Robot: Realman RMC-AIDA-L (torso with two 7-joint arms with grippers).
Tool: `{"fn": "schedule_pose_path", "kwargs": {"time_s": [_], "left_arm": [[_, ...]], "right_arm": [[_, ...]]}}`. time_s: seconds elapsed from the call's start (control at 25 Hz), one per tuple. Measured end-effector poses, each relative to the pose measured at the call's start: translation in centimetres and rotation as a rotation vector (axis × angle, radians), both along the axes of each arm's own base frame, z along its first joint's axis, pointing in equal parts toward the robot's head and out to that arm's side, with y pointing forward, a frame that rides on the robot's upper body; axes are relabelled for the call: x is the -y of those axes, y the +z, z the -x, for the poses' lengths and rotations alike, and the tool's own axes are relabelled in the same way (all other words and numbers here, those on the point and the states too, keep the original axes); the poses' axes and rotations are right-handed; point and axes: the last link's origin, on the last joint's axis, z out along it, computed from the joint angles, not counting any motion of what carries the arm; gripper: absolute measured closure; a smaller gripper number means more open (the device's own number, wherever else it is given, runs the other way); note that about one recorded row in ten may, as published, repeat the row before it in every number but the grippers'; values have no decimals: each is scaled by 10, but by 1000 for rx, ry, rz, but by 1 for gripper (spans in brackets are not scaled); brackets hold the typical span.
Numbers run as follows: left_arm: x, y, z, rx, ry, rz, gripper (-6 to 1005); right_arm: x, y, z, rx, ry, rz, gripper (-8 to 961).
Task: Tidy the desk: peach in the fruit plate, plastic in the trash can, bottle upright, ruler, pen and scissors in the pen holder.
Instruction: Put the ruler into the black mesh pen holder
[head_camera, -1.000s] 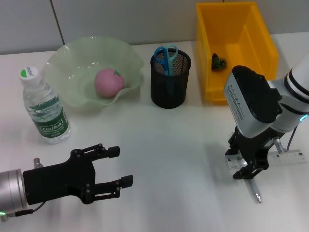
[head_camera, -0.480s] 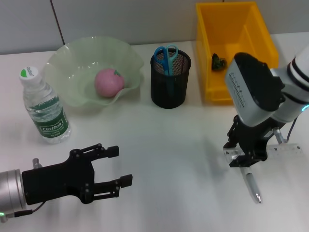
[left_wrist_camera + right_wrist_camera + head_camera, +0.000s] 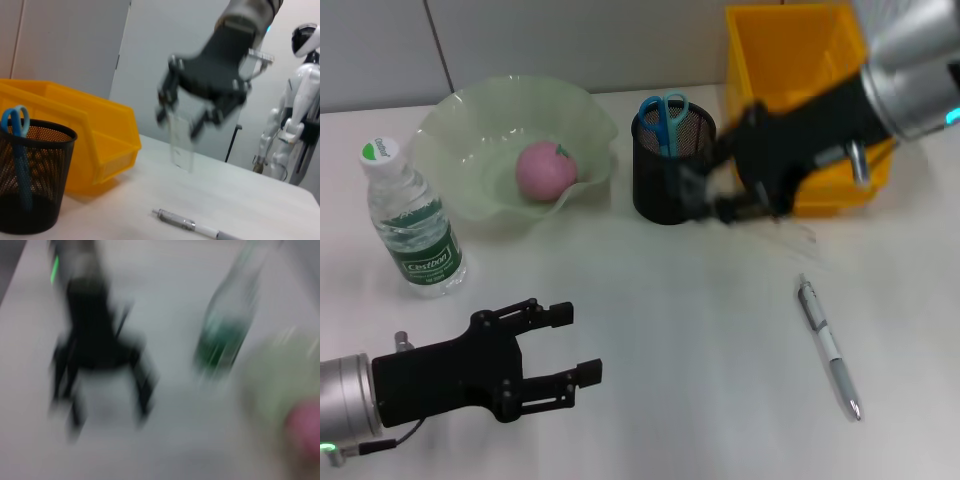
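Observation:
My right gripper is in the air just right of the black mesh pen holder and is shut on a clear ruler, which hangs down from it in the left wrist view. Blue scissors stand in the holder. A silver pen lies on the table at the front right. The pink peach sits in the green fruit plate. The water bottle stands upright at the left. My left gripper is open and empty at the front left.
A yellow bin stands at the back right, partly behind my right arm. The right wrist view is blurred and shows the left gripper, the bottle and the peach.
My right gripper has lifted the ruler off the table at the front right and swung it up and left, next to the pen holder. The pen now lies uncovered. The left arm stays put.

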Motion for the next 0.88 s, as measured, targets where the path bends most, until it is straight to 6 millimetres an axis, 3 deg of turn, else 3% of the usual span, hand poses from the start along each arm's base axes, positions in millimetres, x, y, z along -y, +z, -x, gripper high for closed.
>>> {"fn": "schedule_pose_path", "kwargs": {"time_s": [0.16, 0.4, 0.88], "left_arm": [[1, -3, -2, 16, 10, 8, 188], [2, -5, -3, 41, 26, 7, 188], [2, -3, -2, 32, 13, -3, 188]], "right_arm": [[-9, 11, 15, -248, -11, -98, 573], [-32, 15, 18, -516, -122, -265, 571], [-60, -2, 3, -646, -281, -381, 566]]}}
